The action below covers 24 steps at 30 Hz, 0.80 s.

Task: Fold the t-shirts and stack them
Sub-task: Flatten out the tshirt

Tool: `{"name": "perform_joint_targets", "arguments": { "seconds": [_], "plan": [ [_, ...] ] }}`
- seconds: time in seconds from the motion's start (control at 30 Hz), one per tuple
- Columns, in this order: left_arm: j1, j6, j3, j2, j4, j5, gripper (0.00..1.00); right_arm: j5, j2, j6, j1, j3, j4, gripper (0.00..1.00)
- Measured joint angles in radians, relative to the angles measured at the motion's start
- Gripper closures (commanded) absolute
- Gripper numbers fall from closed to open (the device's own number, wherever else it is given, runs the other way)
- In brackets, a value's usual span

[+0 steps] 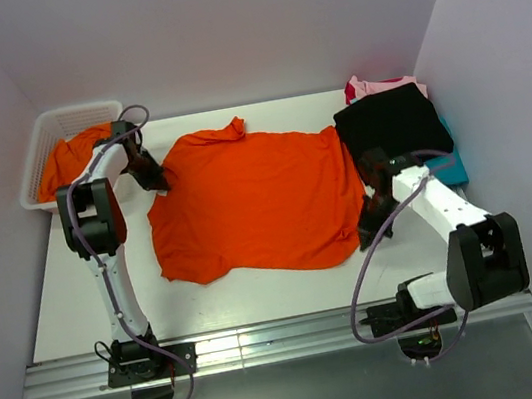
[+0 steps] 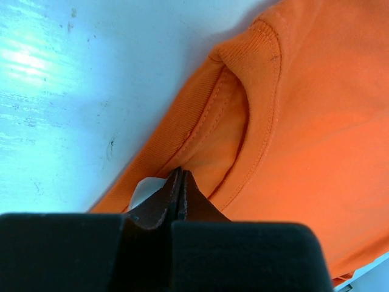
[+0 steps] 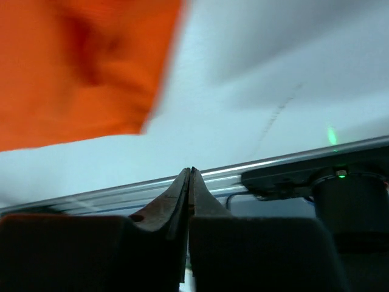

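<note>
At surface (image 1: 89, 298) centre, one orange t-shirt (image 1: 256, 201) lies spread flat and sideways: collar (image 2: 243, 91) at 9 o'clock, hem at 3, one sleeve at 12, the other near 7. At 2 o'clock sits the stack, a folded black t-shirt (image 1: 391, 124) on top with a pink t-shirt (image 1: 380, 85) and a teal t-shirt (image 1: 453, 165) showing at its edges. At 10 o'clock a white mesh basket (image 1: 43, 133) holds another orange t-shirt (image 1: 72, 154). Step, as I judge it: laying-out looks done, first fold not yet begun. Left hand (image 2: 180, 182) is clenched, tips pressed together at the inside of the collar beside a white label (image 2: 146, 188). It touches the cloth there, but I see no fabric pinched between the fingers. Right hand (image 1: 367, 241) is at 4 o'clock, just off the near hem corner, fingers clenched on nothing, over bare surface; its wrist view is blurred. Next move likely calls for both hands to part their fingers and pinch one long edge together, collar end and hem end. They would then carry it across evenly so the cloth doesn't bunch.
</note>
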Motion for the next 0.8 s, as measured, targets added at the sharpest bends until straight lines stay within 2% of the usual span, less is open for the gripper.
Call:
{"name": "perform_joint_targets", "arguments": {
  "seconds": [0.07,0.1,0.13,0.17,0.2,0.23,0.27,0.3,0.33,0.47,0.63,0.8],
  "plan": [
    [0.000,-0.002,-0.001,-0.005,0.002,0.000,1.00,-0.011,-0.002,0.001,0.000,0.127,-0.019,0.65],
    [0.000,-0.004,-0.001,-0.012,0.008,-0.003,1.00,-0.014,0.000,0.000,0.000,0.194,-0.015,0.44],
    [0.000,-0.004,-0.001,-0.020,0.009,-0.001,0.99,-0.017,0.003,-0.005,0.001,0.264,-0.011,0.38],
    [0.000,-0.006,0.000,-0.033,0.009,-0.002,0.95,-0.020,0.015,-0.012,0.002,0.344,-0.017,0.35],
    [-0.003,-0.009,0.002,-0.045,0.009,-0.003,0.89,-0.023,0.028,-0.021,0.003,0.416,-0.007,0.35],
    [-0.006,-0.013,0.010,-0.057,0.009,-0.004,0.82,-0.021,0.040,-0.026,0.006,0.467,0.002,0.39],
    [-0.009,-0.024,0.018,-0.072,0.014,-0.007,0.65,-0.020,0.055,-0.032,0.008,0.509,0.008,0.48],
    [-0.013,-0.030,0.028,-0.085,0.019,-0.008,0.60,-0.020,0.069,-0.038,0.008,0.534,0.014,0.64],
    [-0.018,-0.038,0.040,-0.099,0.029,-0.009,0.58,-0.021,0.088,-0.047,0.009,0.544,0.021,0.68],
    [-0.046,-0.059,0.120,-0.125,0.087,-0.005,0.64,-0.025,0.175,-0.050,0.010,0.521,0.031,0.73],
    [-0.125,-0.058,0.196,-0.097,0.095,-0.016,0.71,-0.031,0.235,-0.050,0.010,0.472,0.035,0.73],
    [-0.183,-0.055,0.139,-0.072,0.087,-0.025,0.68,-0.026,0.231,-0.048,0.010,0.472,0.038,0.73]
  ]
}}
